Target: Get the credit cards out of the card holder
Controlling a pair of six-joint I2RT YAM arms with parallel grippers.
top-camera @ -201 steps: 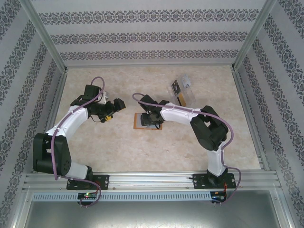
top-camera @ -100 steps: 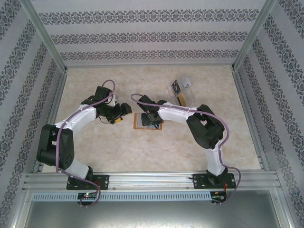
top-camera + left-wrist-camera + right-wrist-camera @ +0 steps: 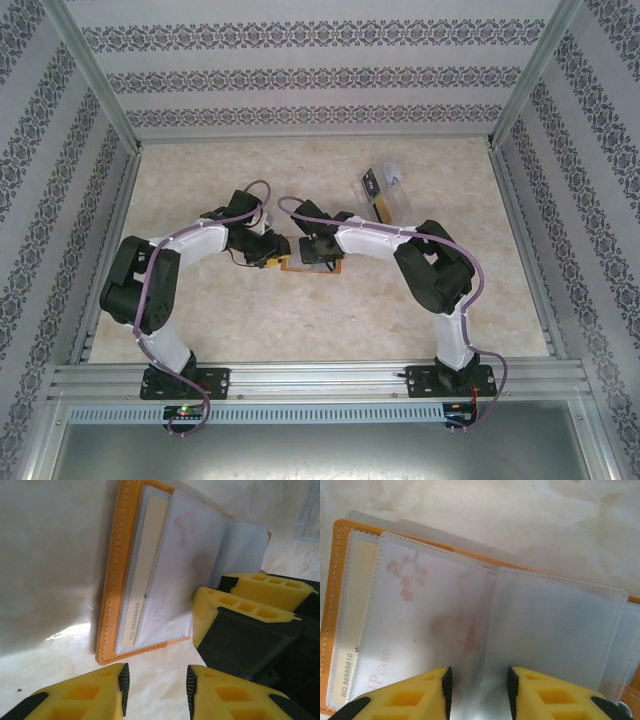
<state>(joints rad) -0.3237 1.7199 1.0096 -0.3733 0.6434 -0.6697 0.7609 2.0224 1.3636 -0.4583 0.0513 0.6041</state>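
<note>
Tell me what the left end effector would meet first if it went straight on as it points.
Most likely the card holder, lying open just ahead; the right end effector sits beside that line. Depth is unclear.

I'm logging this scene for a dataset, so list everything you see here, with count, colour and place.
card holder: one, orange with clear pockets, lying open on the table between the grippers.
cream card: one, in a pocket near the holder's stitched edge.
flowered card: one, white with pink flowers, in the next pocket over it.
clear tray: one, transparent, far side, right of centre.
dark card: one, at the tray's left end.
yellow-orange card: one, at the tray's near end.
table: one, beige marbled.
walls: patterned wallpaper, around the table.
left gripper: yellow fingers, open, by the holder's edge.
right gripper: yellow fingers, open, over the clear pockets.
</note>
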